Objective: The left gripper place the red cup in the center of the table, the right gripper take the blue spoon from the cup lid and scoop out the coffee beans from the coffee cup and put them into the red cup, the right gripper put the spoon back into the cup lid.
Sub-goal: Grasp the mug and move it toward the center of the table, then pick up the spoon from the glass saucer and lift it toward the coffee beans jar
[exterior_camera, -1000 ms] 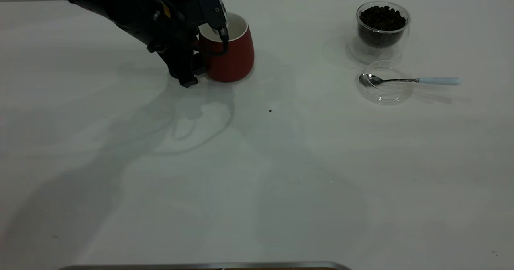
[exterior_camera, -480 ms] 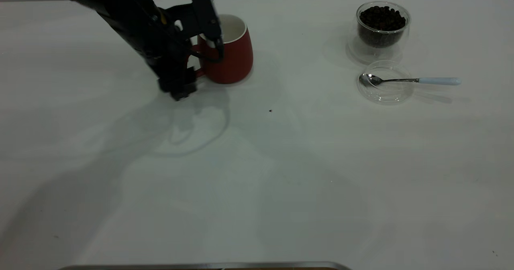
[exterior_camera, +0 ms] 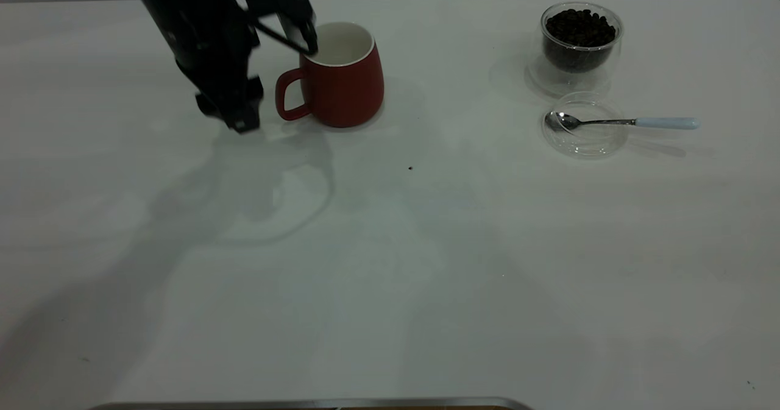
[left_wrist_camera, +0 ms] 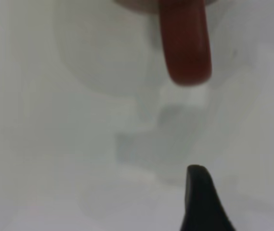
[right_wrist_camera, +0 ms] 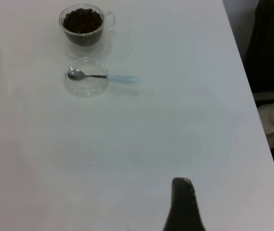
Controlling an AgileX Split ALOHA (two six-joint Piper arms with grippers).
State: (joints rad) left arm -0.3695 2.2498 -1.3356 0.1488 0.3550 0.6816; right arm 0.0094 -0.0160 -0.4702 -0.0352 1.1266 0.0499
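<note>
The red cup (exterior_camera: 344, 81) stands upright on the table (exterior_camera: 390, 264), left of centre near the far edge, its handle (left_wrist_camera: 185, 43) pointing left. My left gripper (exterior_camera: 269, 72) hangs open just left of and above the handle, holding nothing. One of its fingers (exterior_camera: 244, 117) is low beside the handle, the other up by the rim. The coffee cup (exterior_camera: 580, 44), full of coffee beans (exterior_camera: 579, 27), stands at the far right. In front of it lies the cup lid (exterior_camera: 585, 136) with the blue spoon (exterior_camera: 634, 122) across it. My right gripper (right_wrist_camera: 182, 207) is far from them and out of the exterior view.
A single dark speck (exterior_camera: 410, 168) lies on the table in front of the red cup. A metal edge (exterior_camera: 317, 404) runs along the near side. In the right wrist view the table's side edge (right_wrist_camera: 245, 72) shows, with dark shapes beyond it.
My left gripper has let go of the red cup's handle and moved up and to the left. The cup stays where it was set.
</note>
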